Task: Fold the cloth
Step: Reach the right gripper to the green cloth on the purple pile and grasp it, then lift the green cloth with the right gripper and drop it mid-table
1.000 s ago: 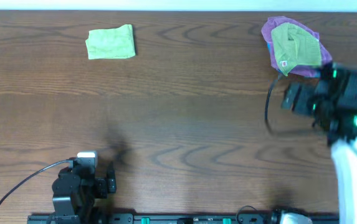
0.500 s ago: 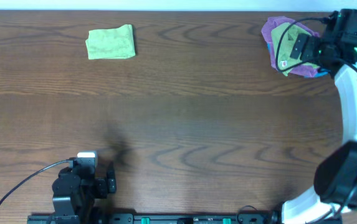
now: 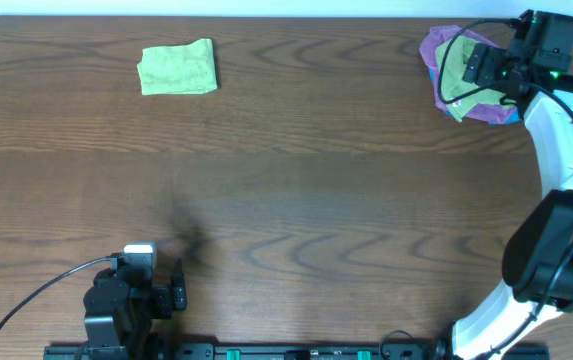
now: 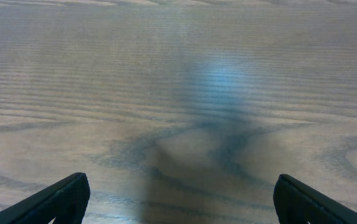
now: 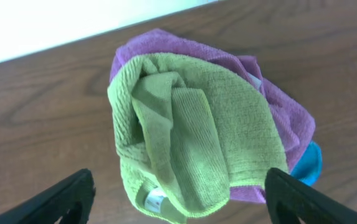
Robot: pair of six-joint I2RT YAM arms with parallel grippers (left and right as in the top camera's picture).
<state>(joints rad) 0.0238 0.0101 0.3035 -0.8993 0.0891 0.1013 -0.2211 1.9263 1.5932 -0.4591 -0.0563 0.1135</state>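
A crumpled yellow-green microfibre cloth [image 5: 190, 143] lies in a heap at the far right corner of the brown wood-grain table [image 3: 296, 190], close to the table's back edge. It sits on top of a rumpled purple cloth [image 5: 271, 106], which shows around its far and right sides. A bit of bright blue cloth [image 5: 307, 163] pokes out from under the purple one at the lower right. The green cloth is bunched into thick folds, and a small white tag [image 5: 148, 200] shows at its near edge.

The right gripper [image 5: 178, 186] is over this heap. Its two dark fingers [image 5: 66, 198] are spread wide, and the green cloth shows between them in the wrist view. The pictures do not tell whether the fingers touch the fabric. From overhead, the white right arm [image 3: 556, 140] reaches up along the table's right side to the heap [image 3: 451, 80].

A second yellow-green cloth, folded into a neat flat rectangle [image 3: 177, 68], lies on the far left of the table, well apart from the heap.

The left gripper [image 3: 178, 290] sits at the near left edge of the table, by its black base. In its wrist view the left gripper [image 4: 181, 190] has its jaws wide apart over bare wood
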